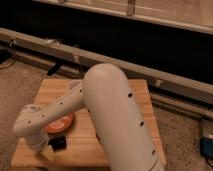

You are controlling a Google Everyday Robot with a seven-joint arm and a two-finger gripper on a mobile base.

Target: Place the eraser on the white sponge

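Note:
The eraser (59,144) is a small black block on the wooden table (142,107), just in front of the orange bowl (61,124). My gripper (50,149) is at the end of the white arm (112,117), at the table's front left, right against the eraser's left end. I cannot tell whether it holds the eraser. The white sponge is hidden or out of view; the arm covers much of the table.
The small wooden table stands on a speckled carpet floor (180,125). A long metal rail (100,57) runs behind it below a dark wall. A blue object (207,146) lies on the floor at the right edge.

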